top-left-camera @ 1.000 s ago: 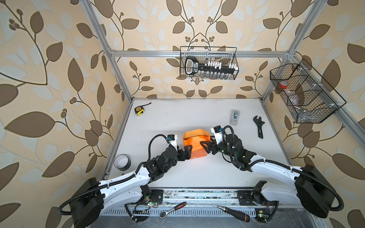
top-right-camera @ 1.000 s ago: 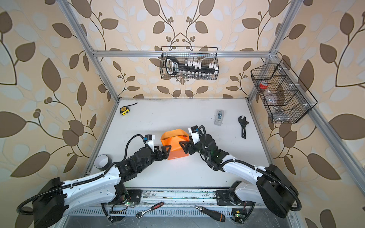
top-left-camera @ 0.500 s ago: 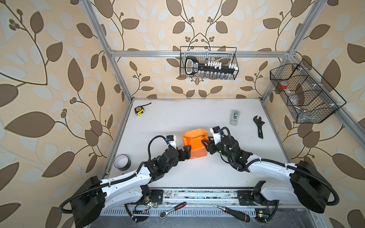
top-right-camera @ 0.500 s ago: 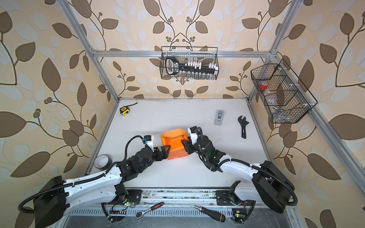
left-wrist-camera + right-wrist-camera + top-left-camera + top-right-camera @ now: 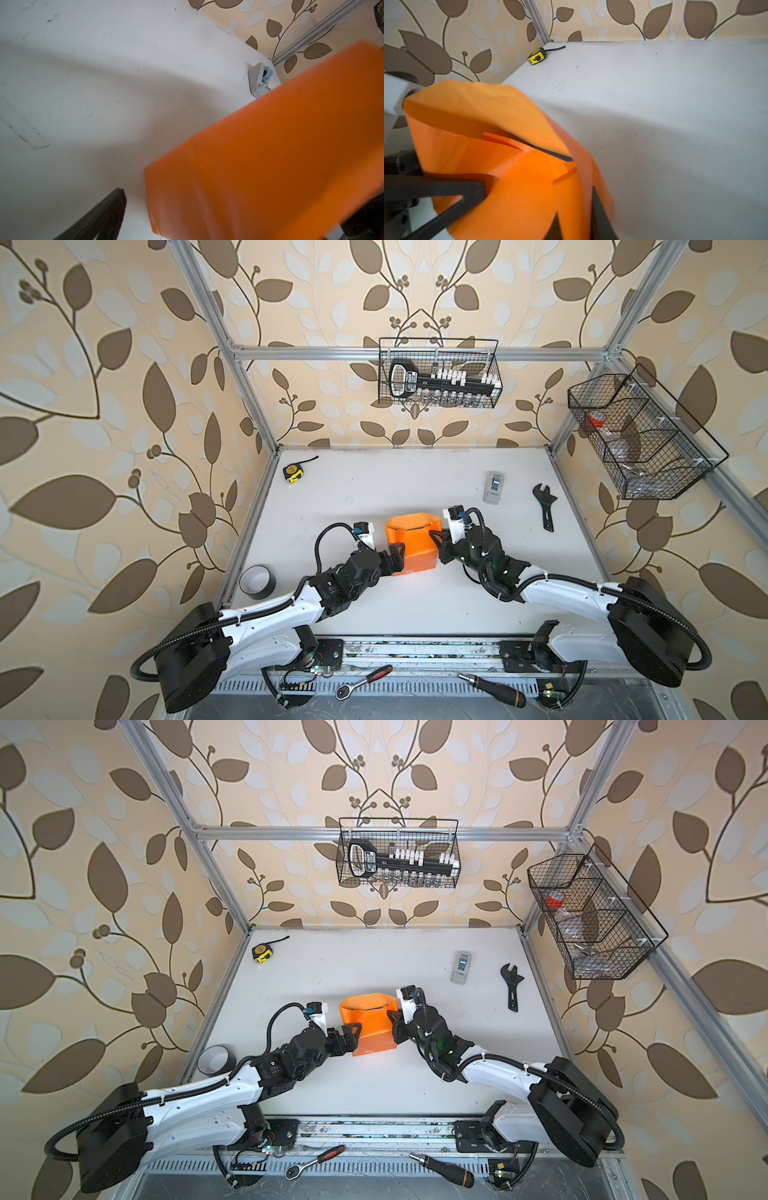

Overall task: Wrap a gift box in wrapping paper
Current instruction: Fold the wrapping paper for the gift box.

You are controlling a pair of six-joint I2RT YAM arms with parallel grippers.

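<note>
The wrapping paper [image 5: 413, 543] [image 5: 370, 1025] is folded round the gift box as an orange bundle mid-table, its far end still an open tube. The gift box is hidden inside; only a thin dark sliver [image 5: 550, 154] shows between folds. My left gripper [image 5: 395, 559] [image 5: 353, 1038] stands open at the bundle's left side, and the wrapping paper [image 5: 270, 155] fills the space between its fingers [image 5: 99, 216]. My right gripper [image 5: 438, 548] [image 5: 394, 1026] [image 5: 577, 224] is at the right side, its jaws nearly together on a flap of the wrapping paper [image 5: 512, 187].
A grey tape dispenser [image 5: 493, 487] and a black wrench [image 5: 545, 506] lie at the back right. A yellow tape measure [image 5: 292, 472] sits in the back left corner, a tape roll [image 5: 257, 580] at the left edge. Wire baskets [image 5: 440, 373] hang on the walls.
My right gripper has moved in against the bundle's right side and its jaws have closed onto the paper flap. The left gripper has stayed open in place.
</note>
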